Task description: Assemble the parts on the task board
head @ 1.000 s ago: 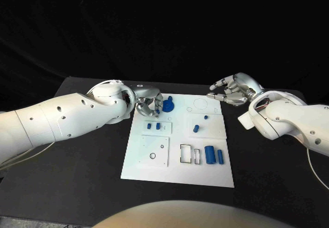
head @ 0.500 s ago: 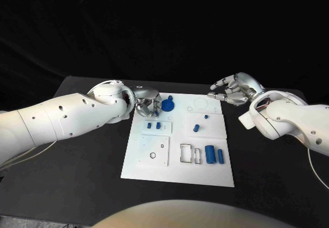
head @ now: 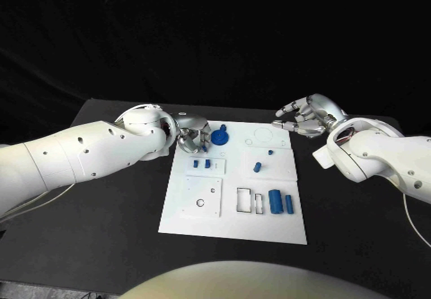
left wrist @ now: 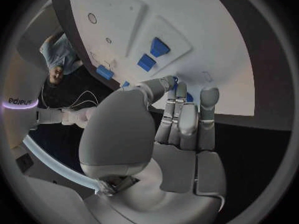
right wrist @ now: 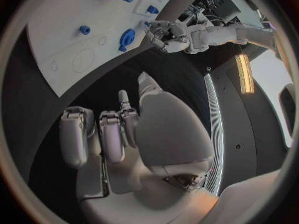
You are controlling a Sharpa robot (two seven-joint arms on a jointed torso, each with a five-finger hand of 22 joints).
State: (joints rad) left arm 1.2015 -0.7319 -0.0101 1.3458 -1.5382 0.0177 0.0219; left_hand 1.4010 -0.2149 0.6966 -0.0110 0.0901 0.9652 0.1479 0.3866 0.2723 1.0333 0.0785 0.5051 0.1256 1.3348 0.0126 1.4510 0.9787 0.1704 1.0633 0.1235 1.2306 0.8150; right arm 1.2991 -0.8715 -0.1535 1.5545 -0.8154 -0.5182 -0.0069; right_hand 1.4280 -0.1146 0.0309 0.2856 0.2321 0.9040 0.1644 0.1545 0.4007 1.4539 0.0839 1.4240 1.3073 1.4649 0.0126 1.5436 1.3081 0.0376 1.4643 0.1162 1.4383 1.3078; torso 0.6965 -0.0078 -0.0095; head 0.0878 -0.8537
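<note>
The left robot hand (head: pixel 191 138) hangs over the far left corner of the white task board (head: pixel 235 218) on the black counter (head: pixel 108 224), its fingers curled downward just beside a blue round part (head: pixel 221 135); whether they pinch anything I cannot tell. The right robot hand (head: pixel 306 118) hovers off the board's far right corner, fingers curled in and holding nothing. Of the other blue parts, two small ones (head: pixel 201 164) lie close to the left hand, the rest farther off: one (head: pixel 257 167) mid-board, two cylinders (head: pixel 280 203) nearer the robot.
</note>
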